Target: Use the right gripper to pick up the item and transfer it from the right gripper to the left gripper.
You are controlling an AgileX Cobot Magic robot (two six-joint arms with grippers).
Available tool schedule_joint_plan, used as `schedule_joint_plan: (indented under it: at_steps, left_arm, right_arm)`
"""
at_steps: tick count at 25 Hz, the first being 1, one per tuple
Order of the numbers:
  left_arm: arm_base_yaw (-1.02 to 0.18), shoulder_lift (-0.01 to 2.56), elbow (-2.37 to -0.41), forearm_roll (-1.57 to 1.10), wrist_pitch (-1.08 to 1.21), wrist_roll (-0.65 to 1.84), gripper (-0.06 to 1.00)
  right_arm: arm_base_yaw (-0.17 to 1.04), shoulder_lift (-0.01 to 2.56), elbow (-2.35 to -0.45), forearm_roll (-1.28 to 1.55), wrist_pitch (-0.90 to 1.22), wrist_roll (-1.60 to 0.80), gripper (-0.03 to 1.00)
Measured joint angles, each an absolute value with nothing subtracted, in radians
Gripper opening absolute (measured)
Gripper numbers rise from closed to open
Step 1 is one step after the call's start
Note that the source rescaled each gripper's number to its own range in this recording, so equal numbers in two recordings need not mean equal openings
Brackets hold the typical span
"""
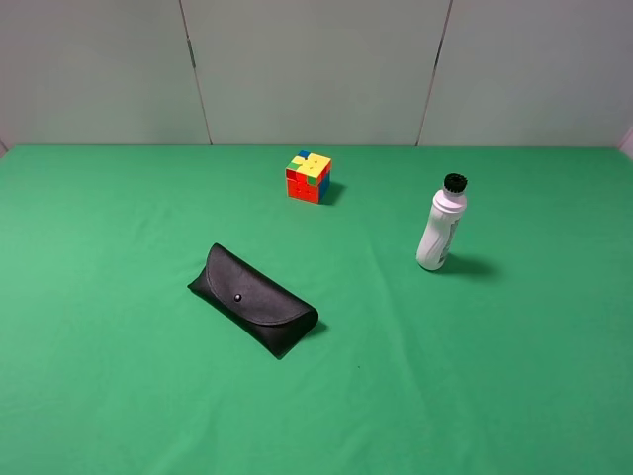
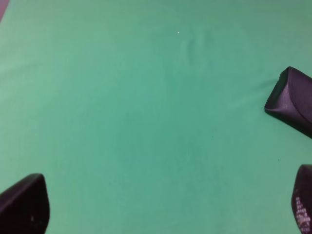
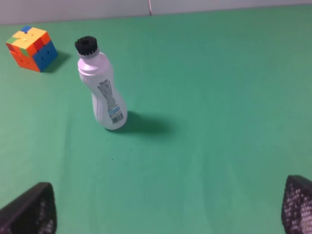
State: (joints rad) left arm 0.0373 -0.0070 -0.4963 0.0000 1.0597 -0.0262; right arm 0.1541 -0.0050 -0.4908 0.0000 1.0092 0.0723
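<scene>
The bottle (image 1: 441, 230) stands upright on the green cloth (image 1: 514, 376), right of the cube (image 1: 309, 176) and case (image 1: 254, 300), untouched. The right gripper (image 3: 163, 207) hangs wide open short of it (holding nothing); the left gripper (image 2: 164, 201) is wide open too. Pickup and handover both remain.

Left gripper (image 2: 163, 204) with jaws spread wide, two dark fingertips (image 2: 22, 207) showing far apart, nothing held between them, right gripper (image 3: 163, 208) likewise spread wide (mesh-textured pads (image 3: 298, 207) visible), gripping nothing
</scene>
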Motion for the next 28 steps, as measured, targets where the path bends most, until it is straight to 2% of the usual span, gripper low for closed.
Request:
schedule_joint_plan:
  at_steps: [28]
  left_arm:
    - [0.037,-0.007,-0.496,0.000,1.060,-0.026,1.00]
  right_arm:
    - [0.154,-0.005,-0.491,0.000,1.011,0.079,1.00]
